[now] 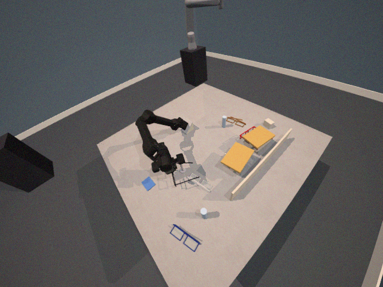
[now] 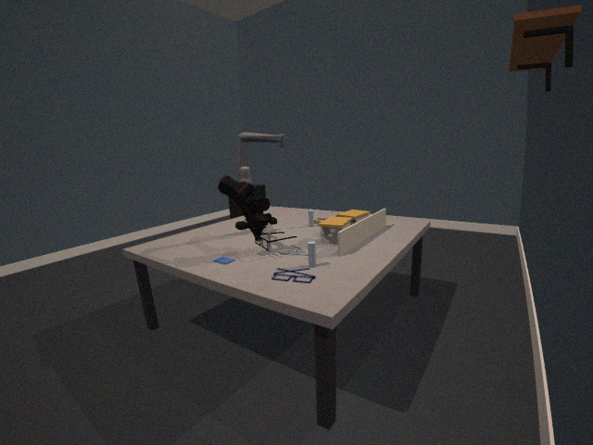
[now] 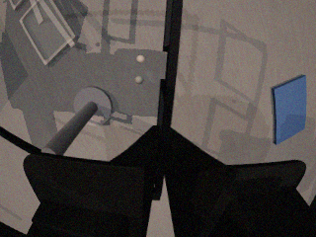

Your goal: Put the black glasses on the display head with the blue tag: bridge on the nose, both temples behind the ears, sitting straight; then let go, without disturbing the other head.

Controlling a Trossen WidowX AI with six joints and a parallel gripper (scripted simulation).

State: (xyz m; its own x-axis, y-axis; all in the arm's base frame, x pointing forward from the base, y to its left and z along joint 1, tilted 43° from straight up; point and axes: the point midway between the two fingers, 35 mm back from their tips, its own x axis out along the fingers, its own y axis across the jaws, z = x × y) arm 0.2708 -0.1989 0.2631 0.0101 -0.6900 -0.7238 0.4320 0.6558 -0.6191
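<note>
My gripper (image 1: 173,171) (image 2: 258,240) (image 3: 160,132) is shut on the front of the black glasses (image 1: 187,181) (image 2: 283,238) (image 3: 174,30) and holds them above the table. Both temples stick out away from the fingers, towards the wooden wall's side. A slim grey post (image 1: 182,167) (image 3: 74,127) on a round base stands close to the glasses, near one temple in the wrist view. Two small pale balls show beside it. A blue square (image 1: 148,183) (image 2: 223,260) (image 3: 289,110) lies flat on the table near the gripper. I cannot clearly make out either display head.
Orange boards (image 1: 237,156) (image 1: 258,136) stand over grey shapes before a low wooden wall (image 1: 261,165). White glasses (image 1: 202,185) lie beyond the black ones. Blue glasses (image 1: 185,236) and a pale cylinder (image 1: 203,212) are nearer the front; brown glasses (image 1: 236,120) and red glasses are farther back.
</note>
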